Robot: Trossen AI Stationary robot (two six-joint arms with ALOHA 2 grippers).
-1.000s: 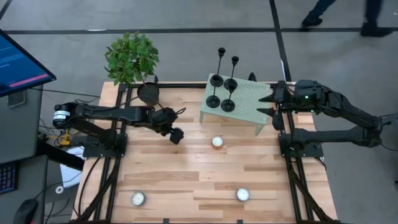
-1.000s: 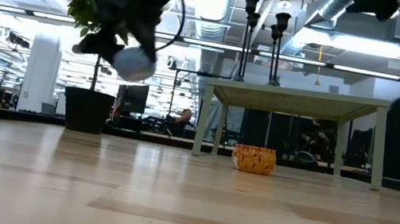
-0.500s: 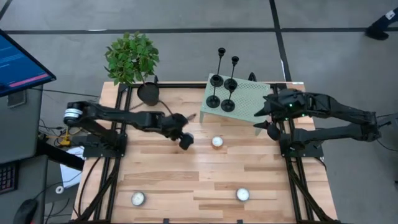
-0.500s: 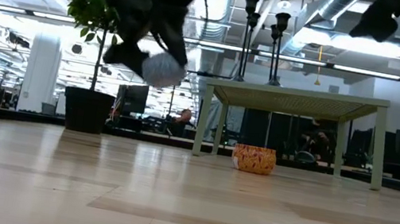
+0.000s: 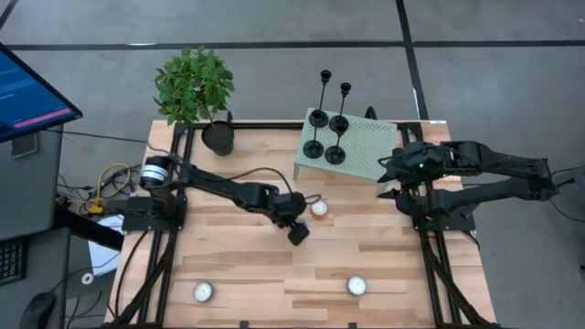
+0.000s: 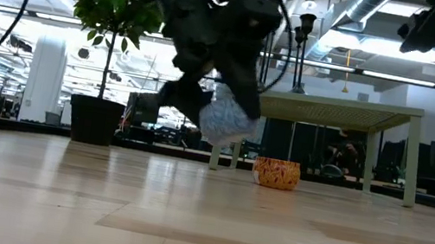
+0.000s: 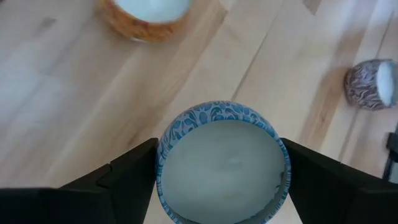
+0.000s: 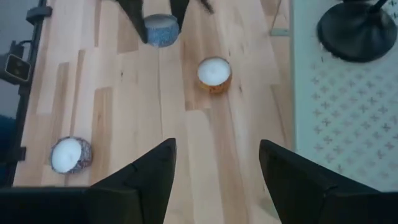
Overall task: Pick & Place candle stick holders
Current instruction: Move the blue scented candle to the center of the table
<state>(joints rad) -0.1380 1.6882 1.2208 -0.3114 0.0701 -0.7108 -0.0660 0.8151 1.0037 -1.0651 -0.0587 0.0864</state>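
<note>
Several black candle stick holders (image 5: 326, 135) stand by their disc bases on a pale green perforated stand (image 5: 366, 146) at the table's far edge, just right of the middle. One holder's base (image 8: 359, 22) shows in the right wrist view. My left gripper (image 5: 298, 230) hangs over the table's middle, shut on a blue-patterned candle cup (image 7: 222, 165), which also shows as the cup (image 6: 225, 116) in the low view. My right gripper (image 8: 214, 174) is open and holds nothing. It hovers at the stand's near right corner, well above the boards. My left gripper pinches the blue-patterned cup by its round side wall (image 7: 163, 163), one finger on each opposite side. The fingers (image 7: 124, 180) slant down from the table's far left. The cup is lifted clear of the boards, tilted, its white wax top toward the wrist.
An orange tealight (image 5: 319, 208) sits on the boards just beyond the left gripper, in front of the stand. Two pale tealights (image 5: 202, 291) (image 5: 356, 286) lie near the front edge. A potted plant (image 5: 218, 137) stands at the far left. Bare boards spread across the middle.
My left gripper has swung toward the table's right and near edge and sunk a little. It carries the blue-patterned cup from the far left to beside the orange tealight, the cup staying clear of the boards. My right gripper has tipped downward and eased toward the near edge.
</note>
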